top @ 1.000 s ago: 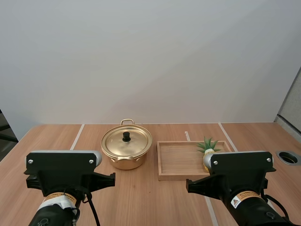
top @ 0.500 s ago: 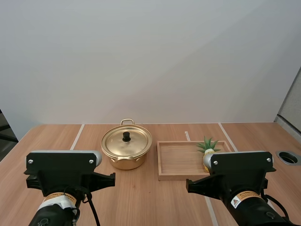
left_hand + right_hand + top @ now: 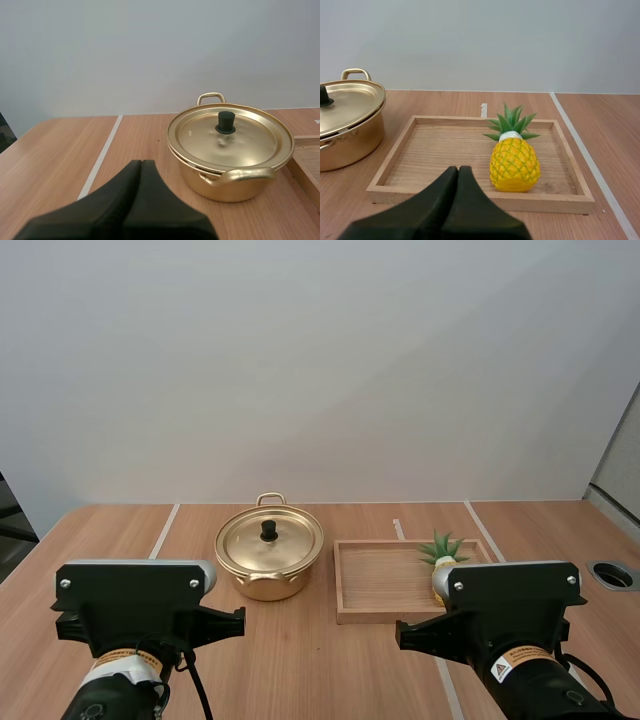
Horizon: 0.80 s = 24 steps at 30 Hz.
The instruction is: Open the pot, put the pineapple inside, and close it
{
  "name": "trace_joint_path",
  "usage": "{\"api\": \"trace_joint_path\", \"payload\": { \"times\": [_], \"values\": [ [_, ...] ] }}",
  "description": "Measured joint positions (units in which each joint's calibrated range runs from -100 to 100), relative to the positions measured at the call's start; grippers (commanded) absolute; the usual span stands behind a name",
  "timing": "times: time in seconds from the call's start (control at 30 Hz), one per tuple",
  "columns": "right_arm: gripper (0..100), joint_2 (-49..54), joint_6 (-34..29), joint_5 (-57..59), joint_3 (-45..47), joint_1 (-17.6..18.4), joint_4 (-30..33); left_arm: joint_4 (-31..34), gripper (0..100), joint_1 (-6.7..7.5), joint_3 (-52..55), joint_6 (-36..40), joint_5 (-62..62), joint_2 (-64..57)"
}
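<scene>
Left arm (image 3: 135,612), right arm (image 3: 515,615): black blocks, silver screws, grey end caps, orange-white stickers. Fingers (image 3: 112,202) matte black.

Glossy brass-toned metal pot (image 3: 230,150), grainy wooden tray (image 3: 420,150)

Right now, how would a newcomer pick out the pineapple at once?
On the wooden table, find the shallow wooden tray to the right of the gold pot. The pineapple lies inside it, toward its right side. It alone is yellow, with a green leafy crown.
</scene>
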<state>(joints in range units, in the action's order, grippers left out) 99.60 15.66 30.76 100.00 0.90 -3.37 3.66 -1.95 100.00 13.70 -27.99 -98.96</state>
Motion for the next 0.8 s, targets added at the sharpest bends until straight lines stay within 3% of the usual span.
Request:
{"api": "trace_joint_path", "payload": {
  "times": [0.43,0.7,0.8],
  "values": [
    [0,0.0,0.0,-3.2,0.0,0.0,-0.2,-0.3,0,0.0,0.0,0.0,2.8,0.0],
    [0,0.0,0.0,-35.3,0.0,0.0,0.2,3.4,0,0.0,0.0,0.0,31.3,0.0],
    [0,0.0,0.0,-39.6,0.0,0.0,0.4,4.4,0,0.0,0.0,0.0,37.7,0.0]
  ]
}}
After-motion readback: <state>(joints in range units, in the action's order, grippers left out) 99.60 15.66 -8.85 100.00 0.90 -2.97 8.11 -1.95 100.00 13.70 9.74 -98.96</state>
